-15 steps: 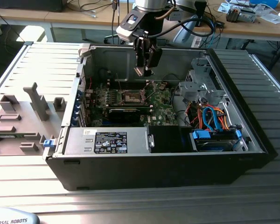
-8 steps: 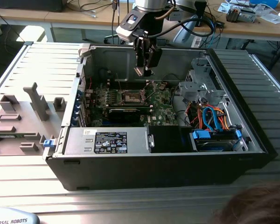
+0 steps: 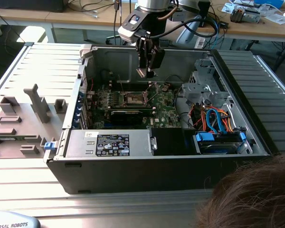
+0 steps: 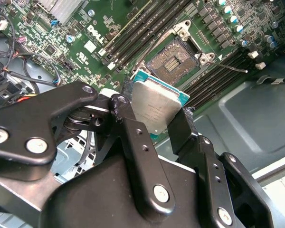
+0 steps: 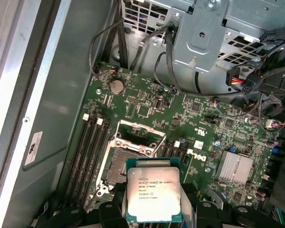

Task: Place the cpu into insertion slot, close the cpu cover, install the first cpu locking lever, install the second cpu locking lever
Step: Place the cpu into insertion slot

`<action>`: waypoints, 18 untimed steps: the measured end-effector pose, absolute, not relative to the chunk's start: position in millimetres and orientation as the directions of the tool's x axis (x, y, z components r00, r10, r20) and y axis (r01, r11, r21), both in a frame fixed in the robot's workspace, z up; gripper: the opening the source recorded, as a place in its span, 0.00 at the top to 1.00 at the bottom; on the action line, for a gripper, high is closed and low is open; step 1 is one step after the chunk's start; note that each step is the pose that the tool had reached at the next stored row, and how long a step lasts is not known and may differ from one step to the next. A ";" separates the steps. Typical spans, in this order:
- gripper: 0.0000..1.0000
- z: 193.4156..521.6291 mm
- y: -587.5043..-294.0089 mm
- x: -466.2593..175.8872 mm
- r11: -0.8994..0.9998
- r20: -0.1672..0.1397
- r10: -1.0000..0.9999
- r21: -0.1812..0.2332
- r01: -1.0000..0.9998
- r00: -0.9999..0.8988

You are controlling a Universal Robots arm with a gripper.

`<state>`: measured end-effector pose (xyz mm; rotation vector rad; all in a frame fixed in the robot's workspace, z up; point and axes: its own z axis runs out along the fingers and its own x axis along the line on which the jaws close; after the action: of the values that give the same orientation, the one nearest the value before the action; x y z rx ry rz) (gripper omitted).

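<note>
Pinching the cpu (image 5: pixel 154 194) by two opposite edges, your gripper (image 3: pixel 147 72) is hiding those edges under its fingers (image 4: pixel 128 123). The cpu is partly masking the insertion slot (image 5: pixel 118 164) in the first wrist view. Your arm (image 3: pixel 152 5) is hanging nearly vertical over the far middle of the computer case (image 3: pixel 133 178), the cpu clear above the motherboard (image 5: pixel 204 123).

An open computer case (image 3: pixel 133 175) is seen lying on a ribbed metal table (image 3: pixel 33 175). The gripper (image 3: pixel 147 72) is held above the green board (image 3: pixel 164 107), at one o'clock from the socket (image 3: pixel 133 99), with a small pale chip (image 3: pixel 142 72) clamped at its tip. A person's hair (image 3: pixel 251 199) is seen at five o'clock from the case.
</note>
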<state>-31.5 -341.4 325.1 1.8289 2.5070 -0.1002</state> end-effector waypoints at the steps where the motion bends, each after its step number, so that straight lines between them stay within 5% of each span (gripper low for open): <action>1: 0.46 325.1 -341.4 -31.5 0.303 -0.068 0.950 -0.031 0.952 -0.304; 18: 0.46 325.0 -341.4 -31.5 0.291 -0.068 0.954 -0.031 0.956 -0.292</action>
<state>-31.5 -341.4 325.0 1.8468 2.4941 -0.1011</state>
